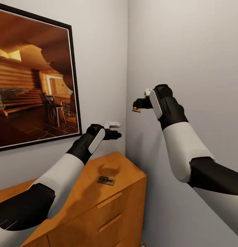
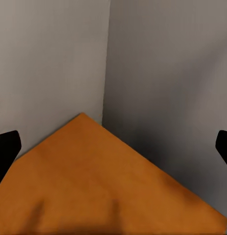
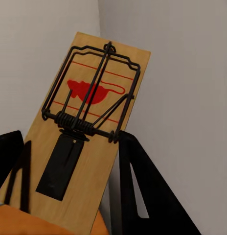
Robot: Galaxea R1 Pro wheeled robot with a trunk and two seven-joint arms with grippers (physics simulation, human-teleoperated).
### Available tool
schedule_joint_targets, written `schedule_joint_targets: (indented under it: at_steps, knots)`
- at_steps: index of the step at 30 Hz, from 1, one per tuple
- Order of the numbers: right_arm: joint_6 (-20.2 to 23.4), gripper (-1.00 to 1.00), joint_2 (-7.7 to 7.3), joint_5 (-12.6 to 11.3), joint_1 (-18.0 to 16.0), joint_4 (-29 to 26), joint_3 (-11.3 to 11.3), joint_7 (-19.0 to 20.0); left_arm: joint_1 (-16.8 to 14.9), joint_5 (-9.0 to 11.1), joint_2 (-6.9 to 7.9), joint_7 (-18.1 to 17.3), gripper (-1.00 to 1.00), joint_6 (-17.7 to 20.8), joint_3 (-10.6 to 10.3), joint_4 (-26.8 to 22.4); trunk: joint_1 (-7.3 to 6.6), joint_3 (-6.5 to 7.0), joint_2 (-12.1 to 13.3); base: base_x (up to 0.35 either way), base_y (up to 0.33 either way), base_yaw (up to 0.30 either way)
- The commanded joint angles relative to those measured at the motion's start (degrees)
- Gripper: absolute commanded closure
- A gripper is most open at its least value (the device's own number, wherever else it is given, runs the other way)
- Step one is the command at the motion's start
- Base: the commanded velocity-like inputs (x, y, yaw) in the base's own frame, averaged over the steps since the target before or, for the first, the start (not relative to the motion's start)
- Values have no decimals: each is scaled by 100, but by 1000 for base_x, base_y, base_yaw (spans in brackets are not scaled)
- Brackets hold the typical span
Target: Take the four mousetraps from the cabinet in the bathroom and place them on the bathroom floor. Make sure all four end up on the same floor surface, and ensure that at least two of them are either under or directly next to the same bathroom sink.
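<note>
Held mousetrap (image 3: 89, 127): a flat tan wooden board, clamped between the two dark fingers of the right gripper (image 1: 137, 104), raised in the air close to the grey side wall (image 1: 187, 51), well above the cabinet (image 1: 108, 206). In the right wrist view, board tilted, projecting out past the fingertips; one black finger (image 3: 143, 191) pressed against its edge, the other at the opposite lower corner. Dark bent wire frame and coiled spring across the middle of the board, a red shape printed between thin red lines, a black plate nearer the fingers. In the head view, merely a small tan sliver at the gripper's tip.

Second mousetrap (image 1: 106, 180): lying flat on the cabinet top, near its front edge, below and just forward of the left gripper (image 1: 117, 135), not touching it. Small, rectangular, dark wire on pale wood.

Left gripper hovering over the cabinet top, spread wide, nothing between the fingers; black finger (image 2: 5, 152) at either edge of the left wrist view, smooth orange-brown wood and the room corner between them.

Cabinet orange-brown, matte, with slim bar handles on the drawer fronts, pushed into the corner of plain pale walls. On the back wall, a black-framed picture (image 1: 33, 79) of a log-cabin interior.
</note>
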Motion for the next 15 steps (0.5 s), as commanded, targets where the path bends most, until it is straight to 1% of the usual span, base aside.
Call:
schedule_joint_targets:
  at_steps: [1, 6, 10, 12, 13, 15]
  knots:
    - [20, 100, 2, -32, -5, -3, 9, -44, -5, 54, 0, 58, -100, 19, -9, 18, 0, -8, -5, 0, 0, -16]
    - [20, 100, 2, -42, -5, -4, 32, 20, -8, 17, 0, 88, -100, 28, -17, 224, 0, -7, -5, 0, 0, -8]
    - [20, 100, 2, -45, -5, -4, 42, 132, -6, -15, 0, 129, -100, 40, -56, 523, 0, -7, -5, 0, 0, -2]
    - [20, 100, 2, -45, -5, -4, 44, 201, -5, -98, 0, 152, -100, 79, -186, 773, 0, -7, -5, 0, 0, 0]
    - [20, 100, 2, -46, -5, -4, 45, 230, -7, -193, 0, 159, -100, 149, -329, 957, 0, -7, -5, 0, 0, 0]
    - [20, 100, 2, -46, -5, -4, 46, 249, -8, -302, 0, 144, -100, 261, -483, 1117, 0, -7, -5, 0, 0, 0]
